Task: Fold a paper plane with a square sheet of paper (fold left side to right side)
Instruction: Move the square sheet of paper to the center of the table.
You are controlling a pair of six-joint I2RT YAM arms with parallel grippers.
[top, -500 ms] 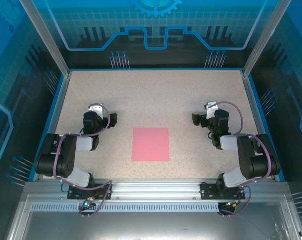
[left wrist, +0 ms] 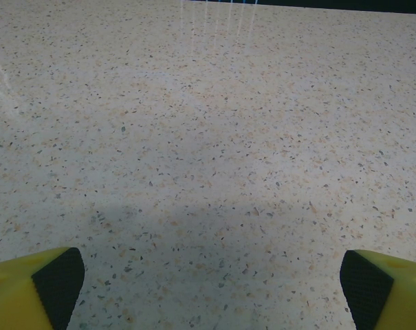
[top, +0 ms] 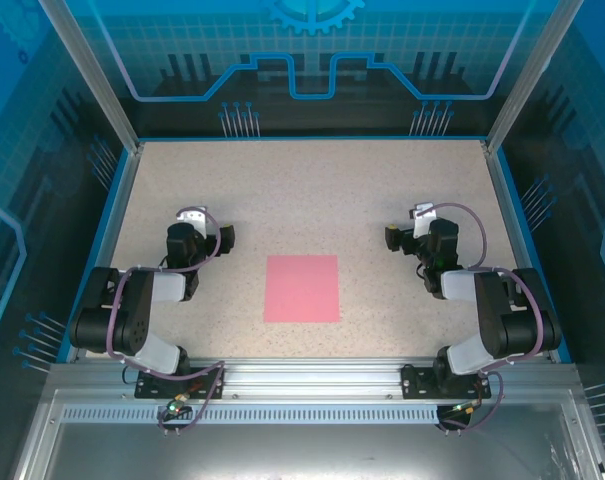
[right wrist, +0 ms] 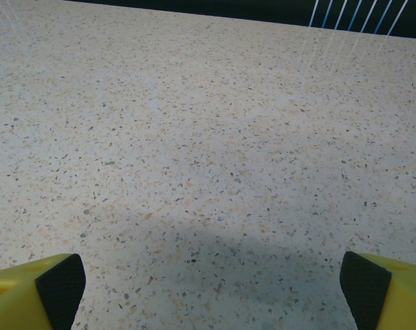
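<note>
- square sheet of paper [top: 302,288] lies flat and unfolded on the near-centre of the speckled table [top: 312,180], between the arms. Nothing touches it.
- left gripper [left wrist: 211,289] and right gripper [right wrist: 211,289]: jaws wide, empty, over bare tabletop either side of the sheet.
- Risk: thin paper on a smooth top. The left edge may slide or crumple instead of lifting.
- Risk: if the sheet is not pinned, it may shift and the crease go skewed.

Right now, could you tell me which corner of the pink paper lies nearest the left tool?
The paper's far-left corner, facing the left tool; the other three lie farther right or nearer the front of the table.
</note>
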